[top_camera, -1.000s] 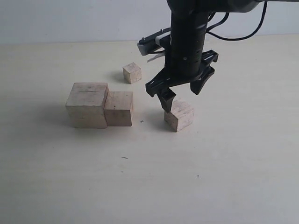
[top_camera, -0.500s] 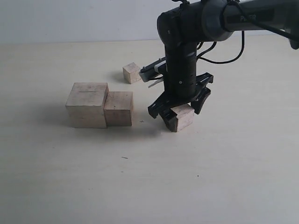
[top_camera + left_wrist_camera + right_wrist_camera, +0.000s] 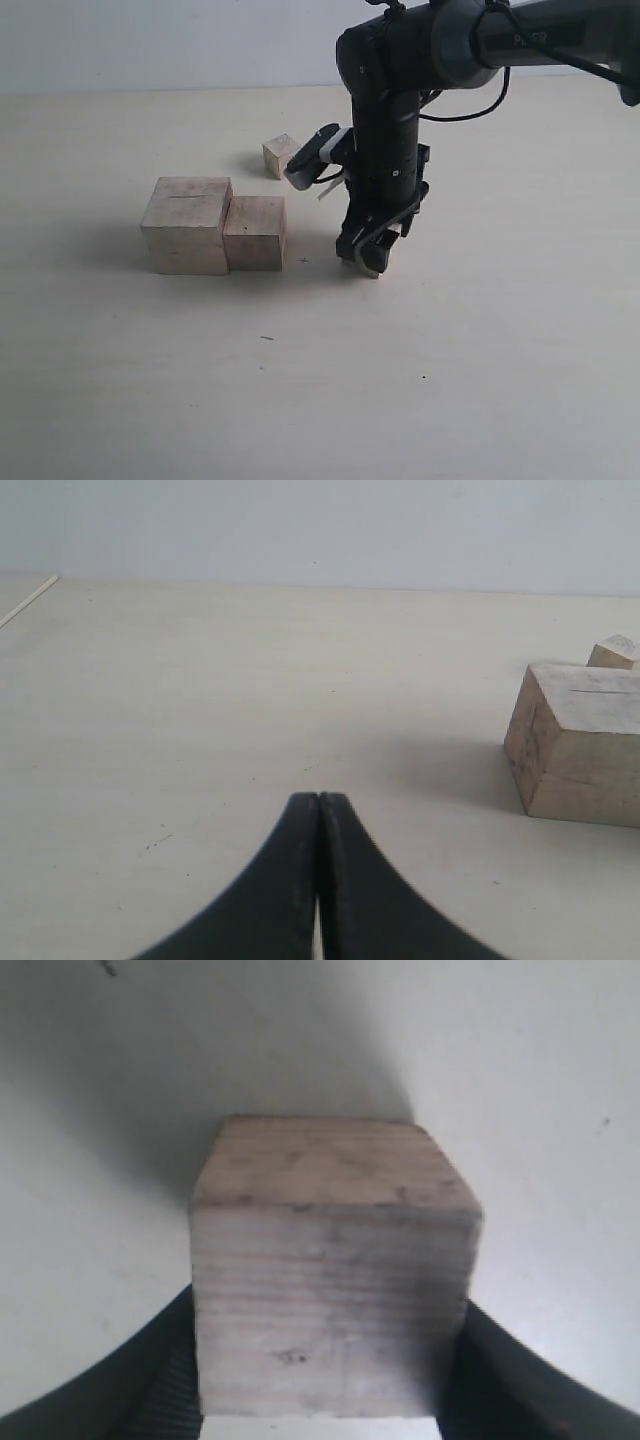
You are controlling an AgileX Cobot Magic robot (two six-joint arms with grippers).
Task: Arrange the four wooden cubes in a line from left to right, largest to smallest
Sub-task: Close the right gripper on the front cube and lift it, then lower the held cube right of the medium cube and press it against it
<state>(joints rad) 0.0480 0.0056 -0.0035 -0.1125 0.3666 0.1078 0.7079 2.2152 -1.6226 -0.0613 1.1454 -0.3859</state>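
Pale table [image 3: 470,380] carries everything. Right of middle, the right pincer [image 3: 372,252] has its jaws pressed against both sides of the third-largest wooden cube [image 3: 330,1270], low on the table. To its left the largest cube [image 3: 188,225] touches the second cube [image 3: 255,232]. The smallest cube [image 3: 279,157] lies farther back. The left pincer [image 3: 319,825] is closed and empty.

The largest cube [image 3: 187,225] and second cube [image 3: 254,232] touch; no passage exists between them. A narrow gap separates the second cube from the right gripper [image 3: 368,255], which clamps the third cube [image 3: 330,1280]. The smallest cube [image 3: 281,156] stands apart behind. The table [image 3: 450,380] in front offers open access.
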